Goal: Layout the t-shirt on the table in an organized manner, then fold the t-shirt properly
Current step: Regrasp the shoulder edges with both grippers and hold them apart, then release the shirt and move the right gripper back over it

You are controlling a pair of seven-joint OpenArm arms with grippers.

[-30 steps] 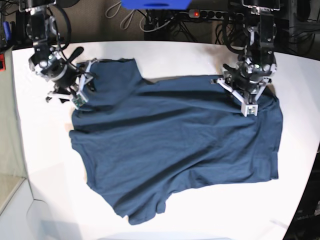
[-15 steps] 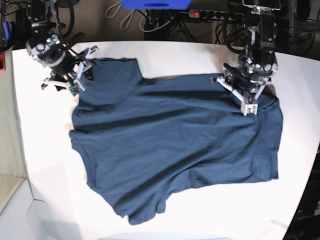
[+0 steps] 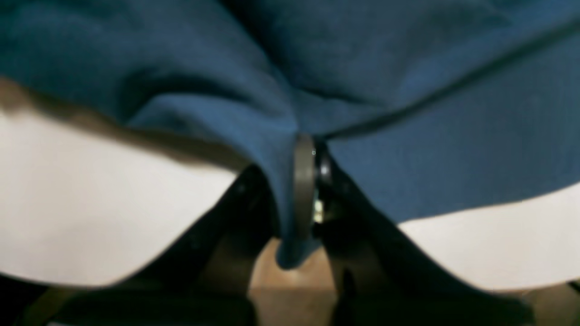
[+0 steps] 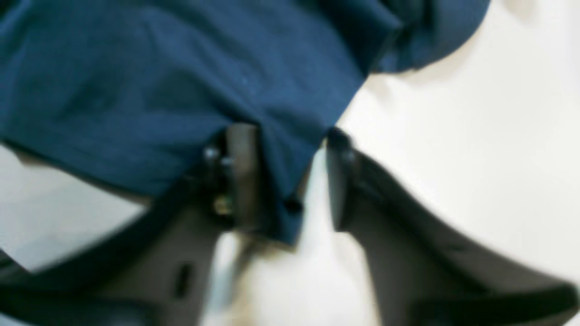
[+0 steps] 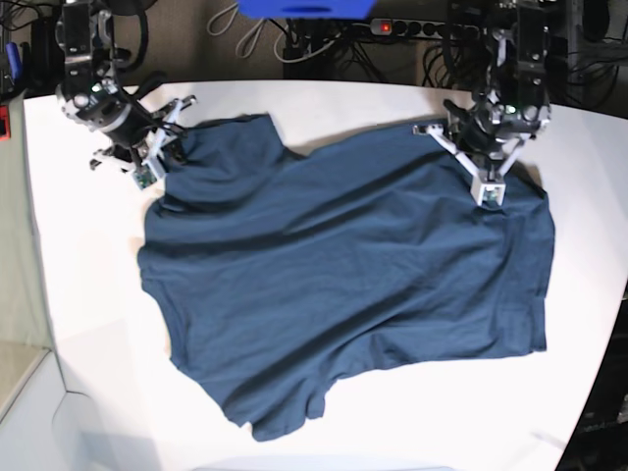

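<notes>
The dark navy t-shirt (image 5: pixel 343 275) lies spread out on the white table (image 5: pixel 343 103), with creases and one sleeve at the far left. My left gripper (image 5: pixel 483 162) is at the shirt's far right edge; in the left wrist view it (image 3: pixel 308 181) is shut on a fold of the t-shirt (image 3: pixel 408 136), lifted over the table (image 3: pixel 90 203). My right gripper (image 5: pixel 160 149) is at the shirt's far left corner. In the right wrist view it (image 4: pixel 290 181) has its jaws apart, with the t-shirt's (image 4: pixel 181 81) edge hanging against one finger (image 4: pixel 240 172) over the table (image 4: pixel 453 136).
A power strip (image 5: pixel 412 27) with a red light, cables and a blue object (image 5: pixel 304 8) sit behind the table's far edge. The table's curved edge (image 5: pixel 601 392) runs down the right. A grey surface (image 5: pixel 20 314) lies off the left side.
My left gripper has pulled the shirt's far right edge slightly toward the back of the table. My right gripper has moved back and left along the sleeve corner.
</notes>
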